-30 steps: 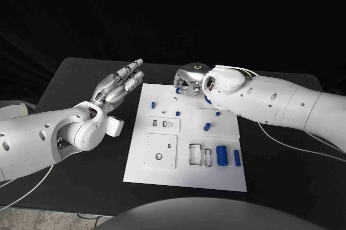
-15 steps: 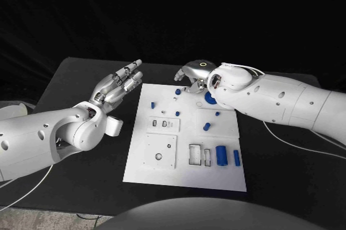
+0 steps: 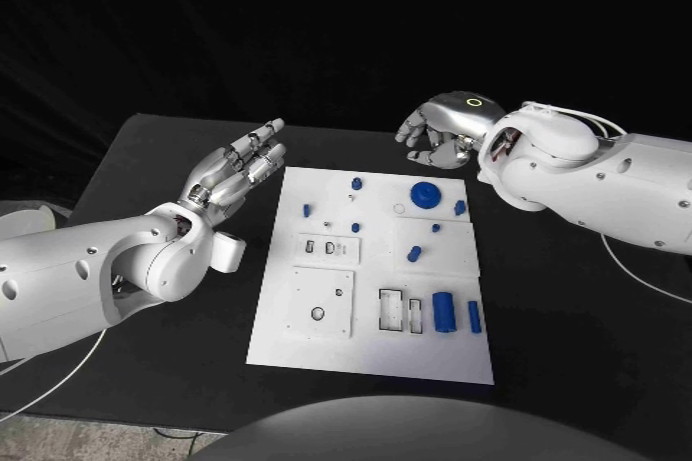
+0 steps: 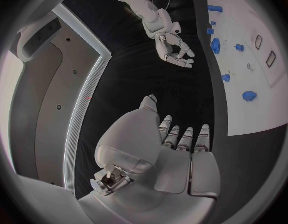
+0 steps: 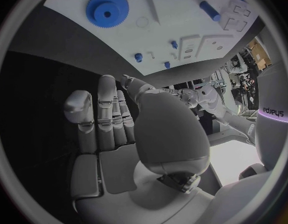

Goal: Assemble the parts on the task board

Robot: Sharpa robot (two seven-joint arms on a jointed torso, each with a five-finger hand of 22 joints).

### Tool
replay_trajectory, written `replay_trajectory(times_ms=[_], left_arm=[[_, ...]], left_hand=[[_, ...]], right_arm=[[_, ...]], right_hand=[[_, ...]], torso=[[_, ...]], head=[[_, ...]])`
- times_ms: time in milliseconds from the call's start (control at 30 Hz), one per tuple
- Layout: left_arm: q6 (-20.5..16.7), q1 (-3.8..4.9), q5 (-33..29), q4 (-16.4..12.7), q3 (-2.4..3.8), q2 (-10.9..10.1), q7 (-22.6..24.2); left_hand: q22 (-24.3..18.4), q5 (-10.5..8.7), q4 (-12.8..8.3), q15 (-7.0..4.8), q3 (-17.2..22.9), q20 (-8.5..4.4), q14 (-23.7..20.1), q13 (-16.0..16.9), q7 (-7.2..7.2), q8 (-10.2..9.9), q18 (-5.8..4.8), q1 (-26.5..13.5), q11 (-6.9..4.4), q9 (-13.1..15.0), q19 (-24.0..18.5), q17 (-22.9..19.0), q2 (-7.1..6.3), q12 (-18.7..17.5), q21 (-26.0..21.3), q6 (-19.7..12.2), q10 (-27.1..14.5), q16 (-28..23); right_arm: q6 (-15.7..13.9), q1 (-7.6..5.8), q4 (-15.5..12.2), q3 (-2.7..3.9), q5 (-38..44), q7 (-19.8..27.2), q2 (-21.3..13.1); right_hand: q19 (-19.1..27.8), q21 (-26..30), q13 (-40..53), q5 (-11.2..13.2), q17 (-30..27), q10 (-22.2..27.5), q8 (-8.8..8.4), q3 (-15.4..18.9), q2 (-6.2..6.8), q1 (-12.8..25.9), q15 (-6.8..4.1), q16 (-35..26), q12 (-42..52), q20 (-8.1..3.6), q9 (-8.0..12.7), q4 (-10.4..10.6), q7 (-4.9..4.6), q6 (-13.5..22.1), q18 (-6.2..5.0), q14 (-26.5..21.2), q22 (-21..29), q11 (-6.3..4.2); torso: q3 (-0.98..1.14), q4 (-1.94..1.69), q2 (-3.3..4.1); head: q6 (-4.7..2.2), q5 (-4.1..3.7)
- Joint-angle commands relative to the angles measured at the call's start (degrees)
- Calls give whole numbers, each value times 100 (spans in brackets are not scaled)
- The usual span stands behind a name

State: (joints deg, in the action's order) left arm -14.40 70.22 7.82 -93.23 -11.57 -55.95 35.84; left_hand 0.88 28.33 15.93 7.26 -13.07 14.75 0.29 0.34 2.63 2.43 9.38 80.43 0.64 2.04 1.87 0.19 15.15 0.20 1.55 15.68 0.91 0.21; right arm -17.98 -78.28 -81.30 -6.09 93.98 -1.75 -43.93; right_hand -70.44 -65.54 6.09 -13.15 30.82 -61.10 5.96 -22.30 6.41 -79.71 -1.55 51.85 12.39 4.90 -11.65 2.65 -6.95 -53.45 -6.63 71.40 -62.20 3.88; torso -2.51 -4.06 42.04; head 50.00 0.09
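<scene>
Task board (image 3: 372, 321) flat white; blue toothed gear (image 3: 426, 193) on it (both silver hands empty, fingers apart).

task board (image 3: 378, 353) x1 | blue gear (image 3: 424, 193) x1 | small blue parts (image 3: 444, 311) approx 8 | robot hands (image 3: 238, 173) x2
</scene>
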Motion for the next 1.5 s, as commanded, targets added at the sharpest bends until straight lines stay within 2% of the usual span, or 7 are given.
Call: replay_trajectory(times_ms=[33,233,267,367,600,733,1500], left_arm=[[86,1,81,2,3,8,201],[104,-11,97,-1,2,24,228],[108,-14,98,3,2,28,226],[112,-20,99,16,2,38,220],[125,-27,100,20,2,61,204],[129,-28,101,20,2,61,188],[182,-31,80,64,2,85,115]], left_hand=[[8,34,5,23,42,2,43,11,-12,38,110,70,-2,12,37,8,16,23,29,62,56,11],[13,56,7,25,60,0,65,19,-10,54,110,98,-2,18,54,15,23,31,41,112,86,20],[13,57,7,25,61,0,65,19,-10,55,110,99,-2,18,54,15,23,31,41,112,87,20],[13,59,8,26,63,0,67,20,-8,54,110,102,1,17,54,15,25,31,41,107,88,20],[13,63,10,28,68,1,67,20,-6,54,109,106,4,16,53,15,30,31,40,106,90,20],[12,69,12,33,75,3,71,21,-3,53,108,113,10,14,54,16,37,31,41,94,92,22],[12,73,12,41,80,7,70,18,2,47,107,120,18,10,53,16,38,29,40,67,84,21]], right_arm=[[298,31,-81,-5,-17,-162,-137],[381,154,-110,-12,-80,-195,-390],[379,169,-108,-12,-96,-190,-410],[335,211,-96,-13,-136,-161,-446],[293,305,-48,-14,-226,-108,-468],[386,361,-14,-14,-172,-170,-458],[634,591,241,-14,186,-609,-220]], right_hand=[[345,431,87,57,-80,-167,-57,26,-22,41,7,-169,156,-4,28,52,18,-6,-151,-200,410,-31],[840,1304,823,81,-313,-379,-163,233,-22,78,-41,-587,1141,-36,101,67,103,29,-283,-338,1095,-190],[716,1369,1632,79,-311,217,-155,333,-105,124,-88,-603,2002,-110,124,117,138,-51,-313,-241,1084,-219],[301,961,3150,334,39,86,-210,525,-58,258,-96,-287,3701,-114,188,195,173,76,-155,-56,603,-290],[-650,-562,7596,729,4704,-2221,-196,909,-126,737,-127,3098,7285,-140,210,553,173,121,162,1412,-949,-355],[-964,-1109,8391,746,5756,-2890,-211,1081,-113,838,-134,3727,7761,-147,241,631,172,219,277,1792,-1504,-358],[-955,-1182,8391,443,5820,-2890,-112,1133,-151,670,-102,3758,7761,-111,174,493,115,132,279,1814,-1638,-315]], torso=[[16,30,11],[1,-2,-4],[4,-2,-3],[7,-4,3],[-8,-15,0],[-9,-8,-1],[-3,3,4]], head=[[0,17],[0,-27],[0,-25],[0,-18],[0,-47],[0,-30],[0,-63]])
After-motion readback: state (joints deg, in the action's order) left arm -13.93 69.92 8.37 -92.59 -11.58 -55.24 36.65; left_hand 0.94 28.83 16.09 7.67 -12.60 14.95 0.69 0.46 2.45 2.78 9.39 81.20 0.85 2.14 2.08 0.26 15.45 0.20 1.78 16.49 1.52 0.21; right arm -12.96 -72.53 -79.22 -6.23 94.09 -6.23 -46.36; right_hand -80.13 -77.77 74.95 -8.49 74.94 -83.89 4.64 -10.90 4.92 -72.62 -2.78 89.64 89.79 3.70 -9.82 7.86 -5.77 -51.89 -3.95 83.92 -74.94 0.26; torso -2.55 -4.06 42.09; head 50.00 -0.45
